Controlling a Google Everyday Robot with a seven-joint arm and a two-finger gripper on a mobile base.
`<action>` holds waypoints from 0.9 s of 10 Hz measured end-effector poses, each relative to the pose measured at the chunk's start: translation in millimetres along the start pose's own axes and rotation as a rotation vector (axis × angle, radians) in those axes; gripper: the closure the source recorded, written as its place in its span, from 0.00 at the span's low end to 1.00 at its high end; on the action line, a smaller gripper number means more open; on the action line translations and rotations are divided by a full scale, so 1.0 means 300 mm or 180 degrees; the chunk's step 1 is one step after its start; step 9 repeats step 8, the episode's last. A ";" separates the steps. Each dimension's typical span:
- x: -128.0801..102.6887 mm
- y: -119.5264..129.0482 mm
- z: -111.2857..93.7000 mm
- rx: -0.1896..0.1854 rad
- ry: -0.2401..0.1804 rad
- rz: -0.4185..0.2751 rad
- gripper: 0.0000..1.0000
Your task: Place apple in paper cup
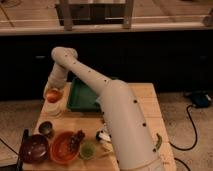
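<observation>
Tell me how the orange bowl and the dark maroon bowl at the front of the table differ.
The orange bowl is bright orange and looks larger; the maroon bowl is dark and looks smaller. The orange bowl has something dark at its right side; the maroon bowl looks empty. Both are round, upright and side by side, well forward of the gripper above the apple.

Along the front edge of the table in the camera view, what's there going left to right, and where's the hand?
Dark maroon bowl → orange bowl → small green cup. Farther back on the left, the hand is at the apple above the paper cup.
</observation>
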 end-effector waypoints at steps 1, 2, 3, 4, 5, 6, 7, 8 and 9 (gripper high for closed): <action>-0.001 0.000 0.000 0.0004 -0.0005 0.0000 0.20; -0.003 0.004 0.000 0.0009 -0.0010 0.0003 0.20; -0.006 0.007 0.001 0.0013 -0.0017 0.0004 0.20; -0.010 0.008 0.002 0.0022 -0.0022 0.0005 0.20; -0.011 0.012 0.004 0.0036 -0.0021 0.0009 0.20; -0.012 0.013 0.002 0.0048 -0.0019 0.0010 0.20; -0.013 0.015 0.004 0.0059 -0.0022 0.0011 0.20; -0.013 0.017 0.004 0.0074 -0.0023 0.0012 0.20; -0.013 0.017 0.004 0.0074 -0.0023 0.0012 0.20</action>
